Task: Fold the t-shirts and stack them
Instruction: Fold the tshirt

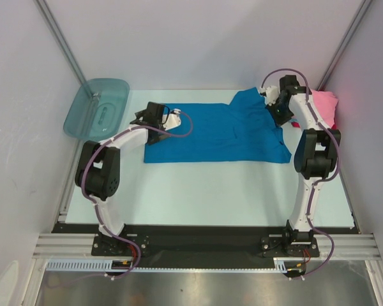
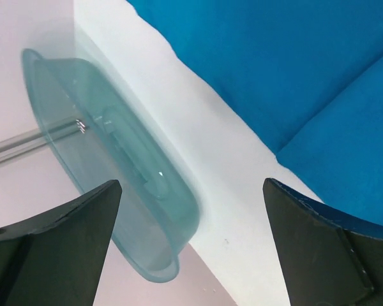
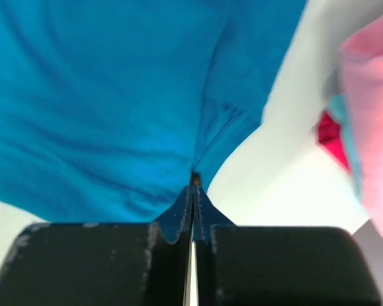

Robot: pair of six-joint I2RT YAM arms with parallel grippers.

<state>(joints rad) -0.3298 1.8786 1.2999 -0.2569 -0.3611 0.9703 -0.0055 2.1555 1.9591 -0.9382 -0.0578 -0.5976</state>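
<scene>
Right gripper [image 3: 193, 191] nearest me: jaws pinched tight on edge of blue t-shirt [image 1: 210, 131], at its far right corner. Left gripper [image 2: 191, 185] spread wide, empty, near shirt's left end, tub [image 1: 97, 106] beyond. I judge fold barely begun, shirt mostly flat. Pink t-shirt [image 1: 325, 105] heaped at right; stacking not yet done.
</scene>
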